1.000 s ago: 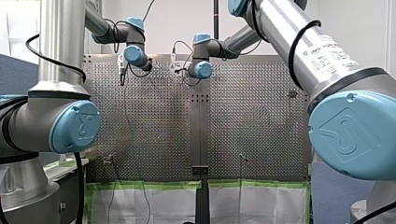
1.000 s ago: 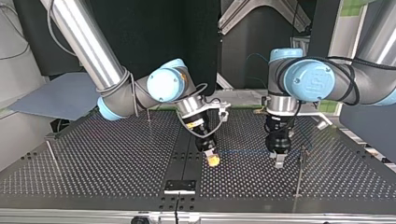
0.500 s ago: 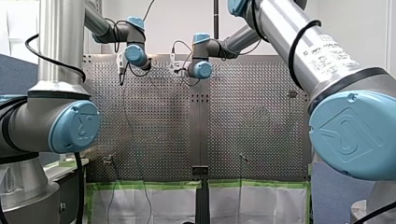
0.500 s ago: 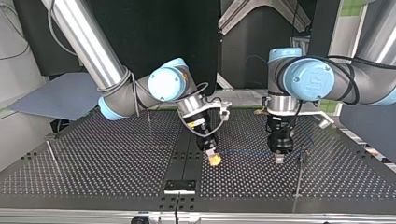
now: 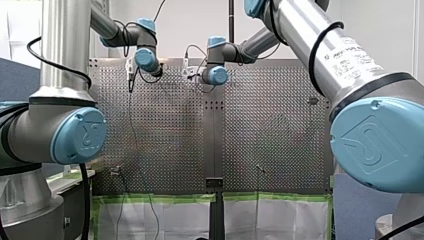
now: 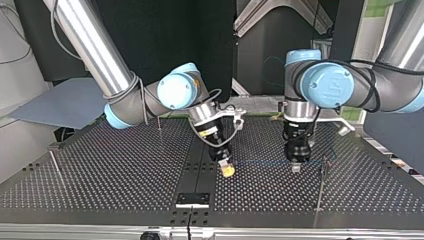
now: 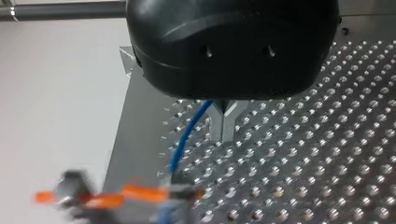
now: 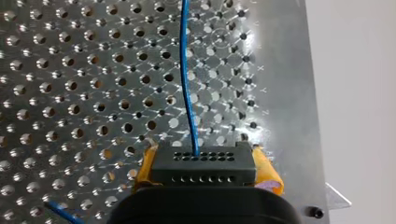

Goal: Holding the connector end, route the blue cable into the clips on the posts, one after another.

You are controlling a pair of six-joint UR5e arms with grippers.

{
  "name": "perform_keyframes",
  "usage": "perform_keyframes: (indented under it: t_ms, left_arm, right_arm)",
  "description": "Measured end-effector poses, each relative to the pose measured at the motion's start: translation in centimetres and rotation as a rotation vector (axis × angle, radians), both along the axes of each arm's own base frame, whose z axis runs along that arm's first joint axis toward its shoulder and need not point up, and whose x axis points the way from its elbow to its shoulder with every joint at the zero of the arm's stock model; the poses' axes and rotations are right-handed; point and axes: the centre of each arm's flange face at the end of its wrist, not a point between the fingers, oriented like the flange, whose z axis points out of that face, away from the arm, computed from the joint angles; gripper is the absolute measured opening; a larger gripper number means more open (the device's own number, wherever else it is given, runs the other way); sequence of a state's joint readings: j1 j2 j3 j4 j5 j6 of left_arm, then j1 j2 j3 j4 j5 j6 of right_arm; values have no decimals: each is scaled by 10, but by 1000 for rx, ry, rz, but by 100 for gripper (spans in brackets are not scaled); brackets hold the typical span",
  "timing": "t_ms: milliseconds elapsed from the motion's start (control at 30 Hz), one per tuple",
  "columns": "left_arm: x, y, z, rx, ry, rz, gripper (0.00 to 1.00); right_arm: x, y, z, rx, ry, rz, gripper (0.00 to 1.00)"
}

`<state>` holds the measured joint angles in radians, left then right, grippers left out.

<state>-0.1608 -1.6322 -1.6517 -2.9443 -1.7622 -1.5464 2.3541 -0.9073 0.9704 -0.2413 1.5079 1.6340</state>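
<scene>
Both arms [image 5: 65,45] are silver tubes with pale blue joint caps [image 5: 80,135] and black cables [image 5: 311,59]. My left gripper [image 7: 223,135] is black with metal fingers [image 7: 218,125]; my right gripper [image 8: 205,165] seemingly has yellow pads [image 8: 269,173].

We find the worktop [image 6: 110,175] to be a perforated metal surface in two halves. They are joined by a plain dark strip [image 6: 199,176] that runs just beside my right end effector [image 6: 227,171]. A black bracket [image 6: 192,198] sits on that strip, near the right end effector, at the worktop's edge. One thin post [image 6: 320,185] stands upright just beside my left end effector [image 6: 296,168], on the side away from the right one. A second post [image 6: 159,123] stands beyond the right end effector, away from the left one. A third post [image 6: 54,164] stands well apart, further out that way.
</scene>
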Motion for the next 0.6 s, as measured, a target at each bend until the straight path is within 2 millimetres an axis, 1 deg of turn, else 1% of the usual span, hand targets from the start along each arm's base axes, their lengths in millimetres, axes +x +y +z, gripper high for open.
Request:
perform_keyframes:
  t_ms: [100, 300, 500, 600]
  left_arm:
    - [1, -6, -13, 12, 41, -10, 0]
    - [1, -19, -26, 16, 76, -34, 0]
    - [5, -35, -52, 26, 128, -60, 0]
    - [5, -42, -59, 22, 136, -61, 0]
  right_arm:
    - [-2, 0, -8, 14, 13, -3, 0]
    - [-9, 2, -34, 48, 53, -9, 0]
    - [-16, 5, -58, 82, 88, -15, 0]
    - [-21, 5, -72, 101, 106, -23, 0]
